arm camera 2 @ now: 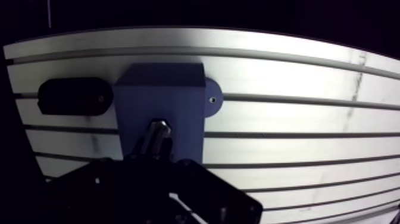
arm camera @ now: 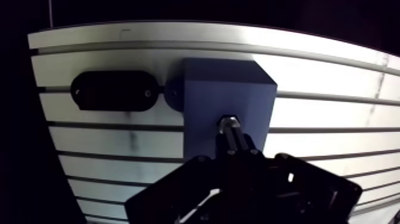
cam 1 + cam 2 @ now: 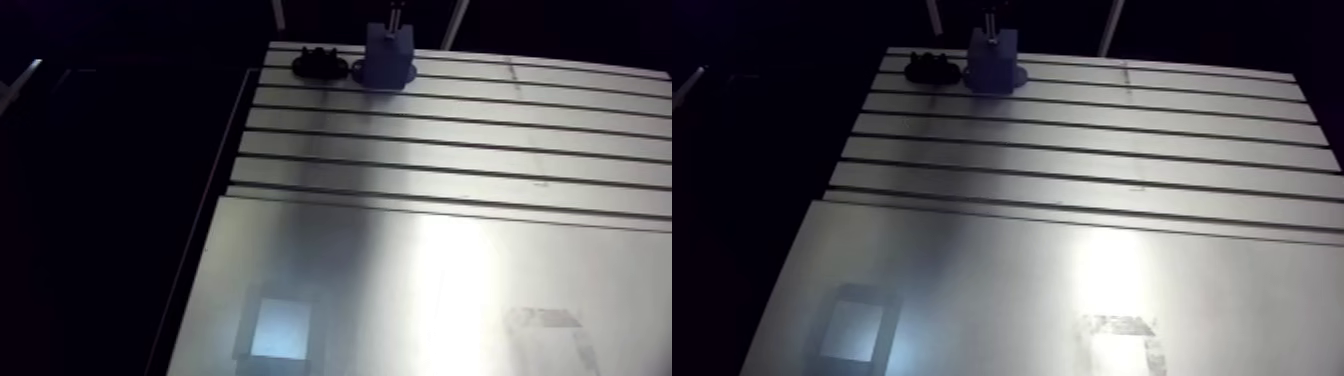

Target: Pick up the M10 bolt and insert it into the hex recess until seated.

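Gripping the silvery steel M10 bolt (image 2: 230,126) by its shank, the hand (image 2: 236,150) holds its head against the blue plastic block (image 2: 208,95); hex flats misaligned with the hidden recess could jam it proud.

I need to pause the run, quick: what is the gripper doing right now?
Gripper: closed on the M10 bolt, whose far end is at the blue block.

text: none legible | counter (image 3: 560,130): faint pale printed-looking patch (image 3: 1122,326) at near right, too blurred to read | blue block (image 2: 226,89): no readable lettering | black plate (image 2: 113,90) left of it: likewise unreadable
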### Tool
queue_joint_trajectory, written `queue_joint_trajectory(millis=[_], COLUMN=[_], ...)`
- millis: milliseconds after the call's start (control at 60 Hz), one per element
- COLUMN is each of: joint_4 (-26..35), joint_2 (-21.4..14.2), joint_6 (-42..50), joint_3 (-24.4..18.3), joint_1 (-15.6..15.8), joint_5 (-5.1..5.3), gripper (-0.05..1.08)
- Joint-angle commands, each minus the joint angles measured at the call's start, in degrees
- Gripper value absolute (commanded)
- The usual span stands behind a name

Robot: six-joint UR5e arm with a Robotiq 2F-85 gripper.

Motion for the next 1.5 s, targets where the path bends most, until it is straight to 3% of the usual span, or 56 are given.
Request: queue_joint_trajectory(millis=[17, 1500], joint_4=[-0.01, -0.52], joint_2=[0.54, 0.9], joint_6=[-0.03, -0.47], joint_3=[-0.42, 0.02], joint_1=[-0.1, -0.01], joint_5=[-0.02, -0.28], gripper=[1.02, 1.02])
